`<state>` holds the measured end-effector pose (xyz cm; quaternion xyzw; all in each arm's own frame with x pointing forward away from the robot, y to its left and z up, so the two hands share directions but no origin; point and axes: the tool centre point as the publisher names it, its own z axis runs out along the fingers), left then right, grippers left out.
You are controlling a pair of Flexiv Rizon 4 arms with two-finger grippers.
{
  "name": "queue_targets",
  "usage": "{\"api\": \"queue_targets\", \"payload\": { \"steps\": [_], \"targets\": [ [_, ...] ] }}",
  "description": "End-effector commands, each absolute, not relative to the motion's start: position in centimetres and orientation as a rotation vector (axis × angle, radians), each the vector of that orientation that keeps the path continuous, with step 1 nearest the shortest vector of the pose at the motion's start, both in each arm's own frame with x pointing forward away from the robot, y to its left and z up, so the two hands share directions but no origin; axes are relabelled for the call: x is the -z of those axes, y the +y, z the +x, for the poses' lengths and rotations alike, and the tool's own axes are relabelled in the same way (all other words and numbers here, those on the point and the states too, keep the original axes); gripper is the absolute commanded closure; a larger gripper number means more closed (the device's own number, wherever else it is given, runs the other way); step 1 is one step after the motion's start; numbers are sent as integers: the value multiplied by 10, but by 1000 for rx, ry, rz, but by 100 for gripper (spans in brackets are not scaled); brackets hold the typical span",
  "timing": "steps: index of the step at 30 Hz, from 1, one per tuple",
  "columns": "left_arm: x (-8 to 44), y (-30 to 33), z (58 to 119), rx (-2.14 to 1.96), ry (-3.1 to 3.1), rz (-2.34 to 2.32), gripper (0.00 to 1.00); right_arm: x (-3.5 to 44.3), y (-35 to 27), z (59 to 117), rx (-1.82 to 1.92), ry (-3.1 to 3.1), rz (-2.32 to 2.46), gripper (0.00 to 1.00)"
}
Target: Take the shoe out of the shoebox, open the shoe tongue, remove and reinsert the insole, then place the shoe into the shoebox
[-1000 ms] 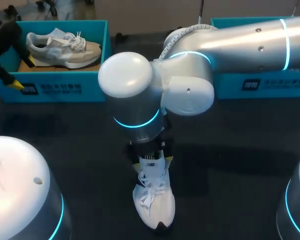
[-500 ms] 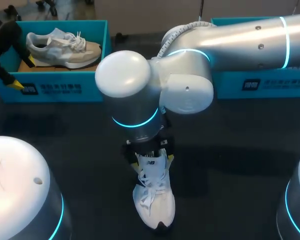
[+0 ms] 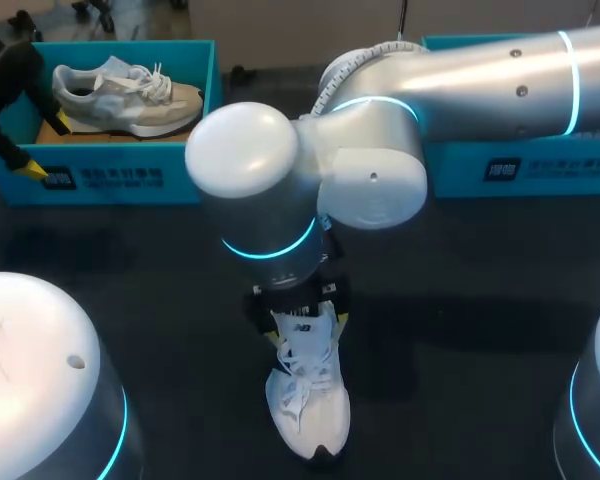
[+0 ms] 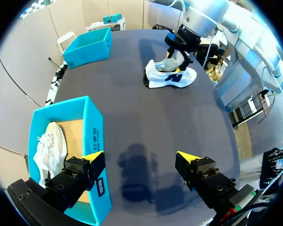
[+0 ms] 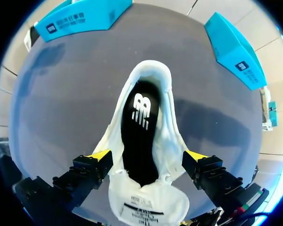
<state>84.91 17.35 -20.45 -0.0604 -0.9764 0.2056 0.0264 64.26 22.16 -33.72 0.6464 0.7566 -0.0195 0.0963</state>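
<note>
Here, right tool unclenched astride white shoe, white logo on black insole; left tool likewise unclenched by shoebox.

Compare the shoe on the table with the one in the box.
The table shoe stands on the bare table with its toe toward the robot; the boxed shoe lies crosswise in the teal box. The table shoe sits between the tips of the open right end effector, insole showing; the boxed shoe is ungripped. Both are laced sneakers.
</note>
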Motion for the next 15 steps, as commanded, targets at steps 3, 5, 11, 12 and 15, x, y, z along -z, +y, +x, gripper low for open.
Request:
{"api": "queue_targets", "payload": {
  "steps": [3, 5, 11, 12, 15],
  "targets": [
    [204, 174, 849, -630, -3018, -187, 0, 327, 228, 624, 30, 1933, 2169, 0],
    [204, 174, 849, -630, -3018, -187, 0, 326, 228, 620, 39, 1926, 2175, 0],
    [204, 174, 849, -630, -3018, -187, 0, 325, 225, 608, 55, 1900, 2206, 0],
    [204, 174, 849, -630, -3018, -187, 0, 324, 225, 605, 59, 1892, 2209, 0],
    [204, 174, 849, -630, -3018, -187, 0, 320, 225, 596, 67, 1865, 2227, 0]
  ]
}}
